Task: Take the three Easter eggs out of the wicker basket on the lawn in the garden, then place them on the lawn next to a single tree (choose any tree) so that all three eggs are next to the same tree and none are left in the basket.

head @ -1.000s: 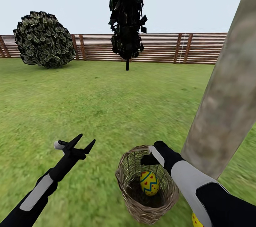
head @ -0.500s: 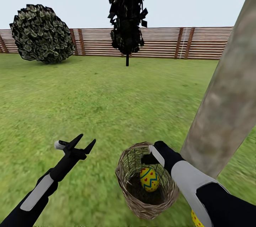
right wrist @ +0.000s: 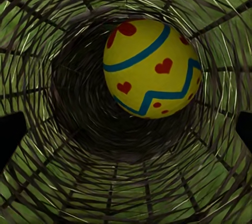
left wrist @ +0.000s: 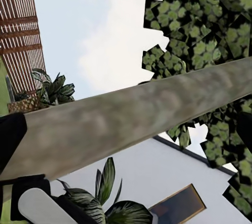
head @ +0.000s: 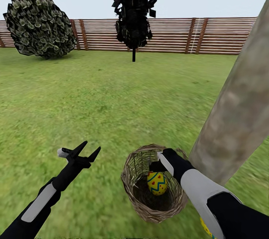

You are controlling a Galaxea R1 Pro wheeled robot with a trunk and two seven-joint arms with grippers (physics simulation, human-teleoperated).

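Black and spread wide, the left gripper (head: 89,148) hangs empty over the grass (head: 112,97), while the right gripper (head: 156,165), grip unclear, dips into the wicker basket (head: 134,194) beside the tree trunk (head: 239,119) toward one egg (head: 157,183), which next needs pinching and lifting.

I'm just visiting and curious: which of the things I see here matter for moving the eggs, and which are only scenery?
Part of the job:
- yellow egg with blue zigzag and red hearts
- another yellow egg on the grass, mostly hidden by the right arm
- woven brown twig basket
- thick pale mottled trunk
- green lawn

Just scenery:
- round leafy bush
- thin dark tree
- slatted wooden fence
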